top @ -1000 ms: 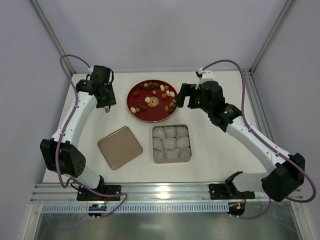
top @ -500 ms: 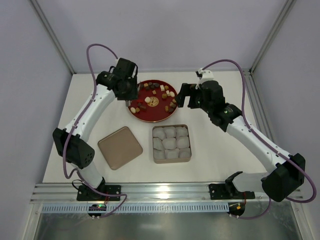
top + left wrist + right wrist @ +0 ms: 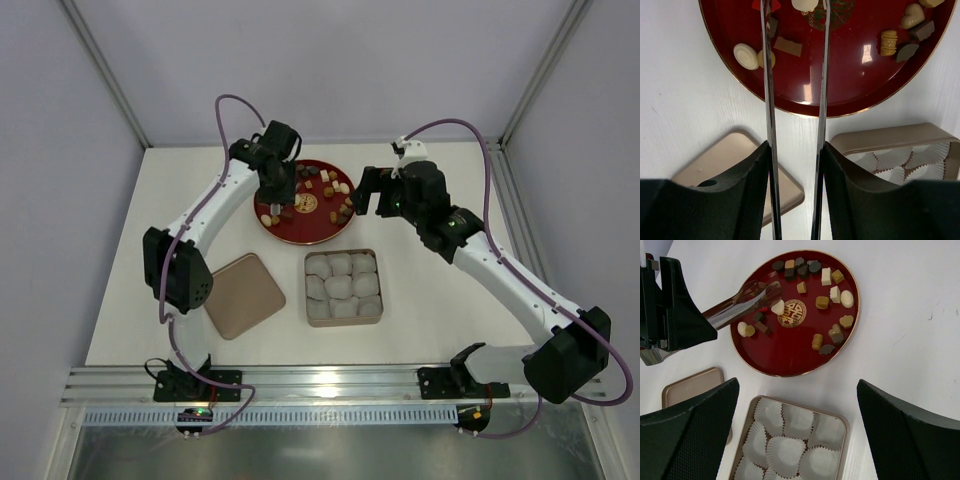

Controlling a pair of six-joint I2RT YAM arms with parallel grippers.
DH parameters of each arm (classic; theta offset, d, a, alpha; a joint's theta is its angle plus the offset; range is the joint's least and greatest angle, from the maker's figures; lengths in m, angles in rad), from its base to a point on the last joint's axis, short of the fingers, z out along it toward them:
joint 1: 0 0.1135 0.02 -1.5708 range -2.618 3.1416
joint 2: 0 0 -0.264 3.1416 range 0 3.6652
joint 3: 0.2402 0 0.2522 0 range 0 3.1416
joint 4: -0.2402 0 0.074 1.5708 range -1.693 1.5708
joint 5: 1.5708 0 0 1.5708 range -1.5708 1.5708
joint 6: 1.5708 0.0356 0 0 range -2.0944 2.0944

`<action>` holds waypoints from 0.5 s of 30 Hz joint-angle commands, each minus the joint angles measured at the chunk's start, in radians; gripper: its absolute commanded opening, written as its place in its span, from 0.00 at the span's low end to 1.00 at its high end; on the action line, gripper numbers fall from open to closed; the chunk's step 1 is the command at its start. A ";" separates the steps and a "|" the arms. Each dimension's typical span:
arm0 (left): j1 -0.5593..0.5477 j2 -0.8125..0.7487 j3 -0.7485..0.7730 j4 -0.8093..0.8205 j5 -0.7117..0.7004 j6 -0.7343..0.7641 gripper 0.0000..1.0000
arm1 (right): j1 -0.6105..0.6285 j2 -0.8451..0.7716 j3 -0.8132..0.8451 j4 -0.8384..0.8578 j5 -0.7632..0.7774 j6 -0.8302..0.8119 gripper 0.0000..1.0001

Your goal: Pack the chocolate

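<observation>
Scanning from my left, I first see a tan square lid [image 3: 240,294] lying flat on the white table [image 3: 300,345], apart from everything else. Next comes the left gripper [image 3: 794,12], hanging over the left half of the red plate [image 3: 790,347]. Its long metal fingers [image 3: 769,100] run parallel with a clear gap between them and clamp nothing. On the left wrist feed a cream piece [image 3: 805,4] sits between the two blades at the very top edge of the picture. It is narrower than the gap, so the blades straddle it without pinching. I cannot tell whether the tips touch the plate.

The chocolate [image 3: 822,302] is all on that plate: dark, tan and cream bits scattered round a gold emblem [image 3: 792,313] at its centre. There is a row along the far rim, a few pieces by the blades, and more toward the right rim.

On the near side of the plate, just apart from it, stands the tan square tin [image 3: 890,138], lined with white paper cups [image 3: 785,452].

Furthest right, the right gripper [image 3: 797,385] hovers beside the plate's right rim. Its black fingers [image 3: 690,435] are spread wide and hold nothing, and its camera looks down between them onto the plate and the tin.
</observation>
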 commanded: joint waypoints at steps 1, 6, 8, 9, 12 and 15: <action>-0.007 0.014 0.048 0.022 0.023 0.020 0.44 | 0.000 -0.013 0.044 0.016 0.018 -0.010 1.00; -0.012 0.040 0.049 0.027 0.022 0.023 0.43 | 0.002 -0.013 0.044 0.016 0.018 -0.010 1.00; -0.012 0.046 0.049 0.029 0.023 0.023 0.43 | 0.002 -0.014 0.042 0.018 0.018 -0.010 1.00; -0.015 0.049 0.049 0.030 0.024 0.021 0.43 | 0.002 -0.013 0.042 0.018 0.019 -0.010 1.00; -0.013 0.058 0.051 0.032 0.020 0.023 0.42 | 0.002 -0.013 0.041 0.018 0.019 -0.010 1.00; -0.013 0.066 0.049 0.032 0.027 0.021 0.42 | 0.002 -0.013 0.041 0.015 0.019 -0.010 1.00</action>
